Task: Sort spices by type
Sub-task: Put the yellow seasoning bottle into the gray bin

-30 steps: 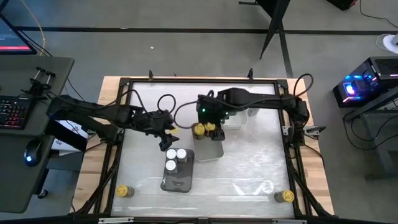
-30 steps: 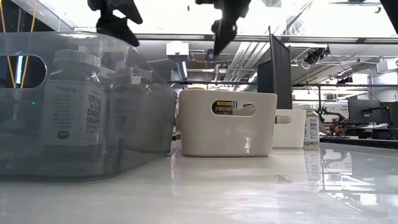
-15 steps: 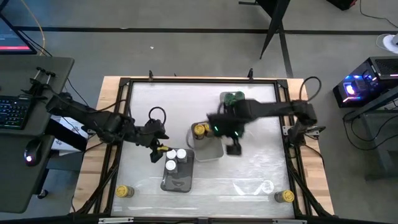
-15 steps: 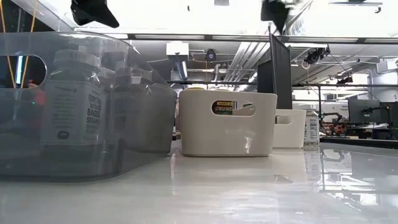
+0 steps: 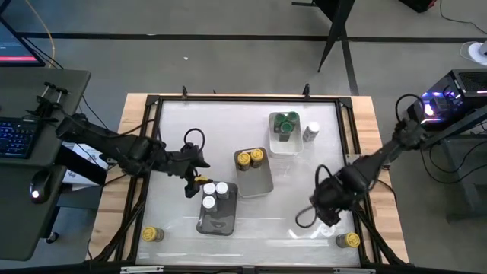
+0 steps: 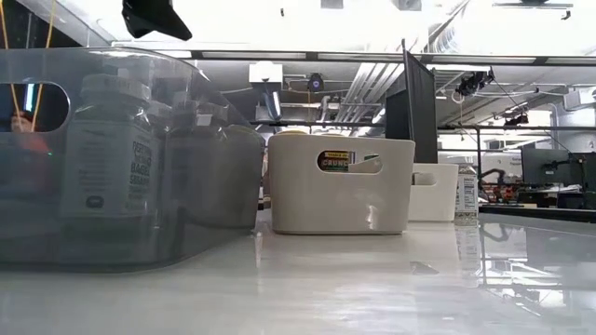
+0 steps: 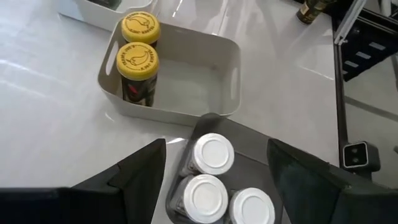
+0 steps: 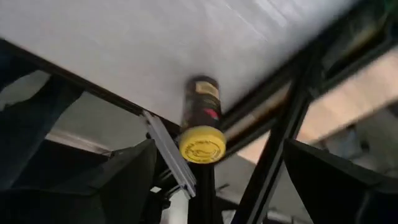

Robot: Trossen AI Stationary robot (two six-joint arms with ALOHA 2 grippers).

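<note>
Near the surface's [image 5: 304, 221] right front corner, the right claw [image 5: 329, 215], spread and empty, has swung from the trays toward a stray yellow-lidded jar [image 5: 349, 240]; pickup likely next.

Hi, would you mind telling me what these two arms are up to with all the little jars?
They are sorting spice jars by lid colour. Three white-lidded jars sit in the grey tray, two yellow-lidded jars in the pale tray, and green-lidded jars in the white tray. The right gripper, open and empty, is heading toward a yellow-lidded jar at the table's corner. The left gripper, also open, hovers beside the grey tray. Another yellow-lidded jar and one white-lidded jar remain unsorted.
</note>
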